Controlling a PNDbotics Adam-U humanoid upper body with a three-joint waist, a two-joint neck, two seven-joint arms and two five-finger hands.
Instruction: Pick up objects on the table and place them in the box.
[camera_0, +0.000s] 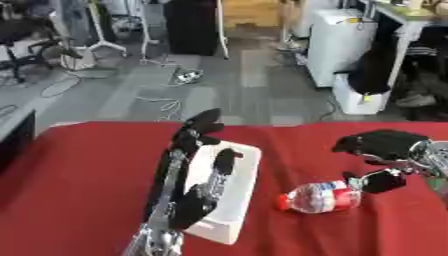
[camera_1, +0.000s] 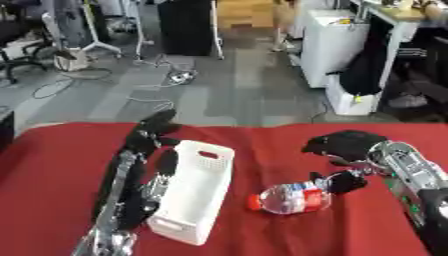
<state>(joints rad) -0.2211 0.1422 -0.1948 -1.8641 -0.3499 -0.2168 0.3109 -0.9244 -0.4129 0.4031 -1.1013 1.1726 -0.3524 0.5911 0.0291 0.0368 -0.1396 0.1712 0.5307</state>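
Bottle (camera_1: 289, 197) on its side — light, slick, apt to roll; right hand (camera_1: 346, 145) spread open just above it, best grasped mid-body.

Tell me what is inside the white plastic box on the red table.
In the right eye view the white plastic box shows only bare white floor and walls. The robot's left hand, fingers bent, covers its left rim, so that side stays unseen.

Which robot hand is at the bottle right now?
The right robot hand: it hangs over the base end of the bottle, which lies on its side. The left robot hand is at the box.
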